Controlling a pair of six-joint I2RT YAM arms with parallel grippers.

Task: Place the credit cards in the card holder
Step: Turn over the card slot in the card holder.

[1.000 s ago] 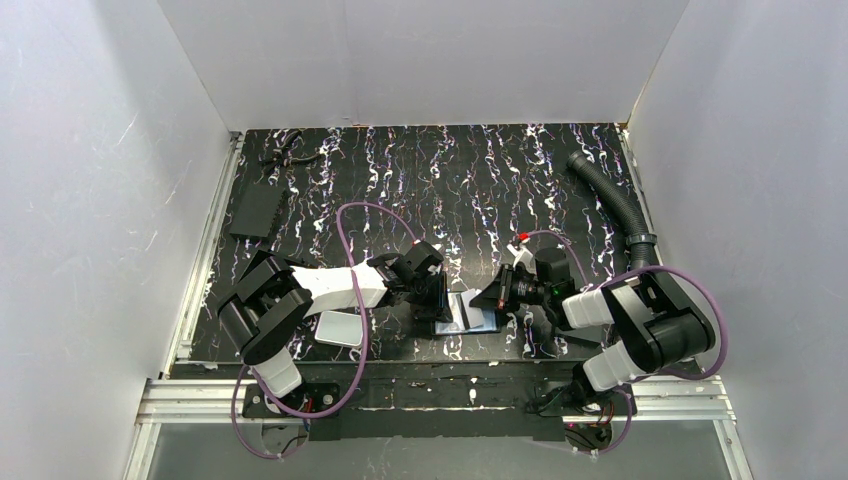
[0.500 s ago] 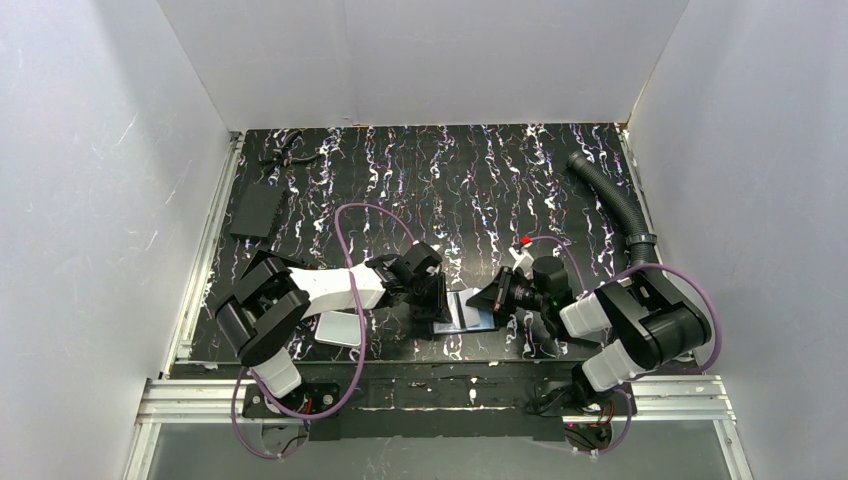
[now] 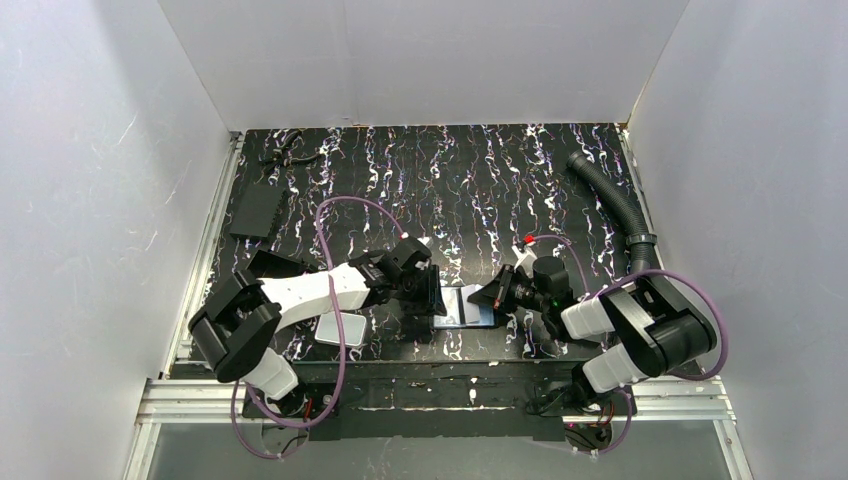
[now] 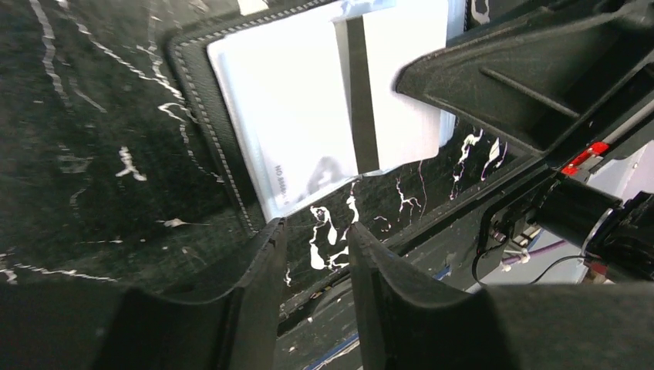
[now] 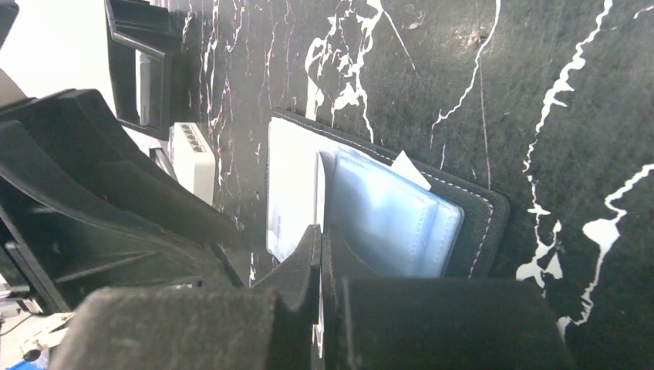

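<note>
Hovering low over the desk, my left jaws stand slightly spread with nothing between them. In my left wrist view their two fingers fill the bottom of the frame with a bare gap between, just short of the stitched border of the card holder. That card holder lies opened flat in the lower middle of the overhead frame, between my two wrists. A credit card, white with a dark stripe down it, lies on the holder's open half, in the upper middle of the left wrist frame. My right jaws are pressed together. In the right wrist view they sit at the bottom centre, right at the edge of the bluish clear pockets, with the card's white face showing just left of those pockets. Whether they nip the card's edge I cannot tell. In the overhead frame a white slab lies under my left arm at lower left, a flat black plate sits at upper left, and a ribbed black hose curves along the upper right
</note>
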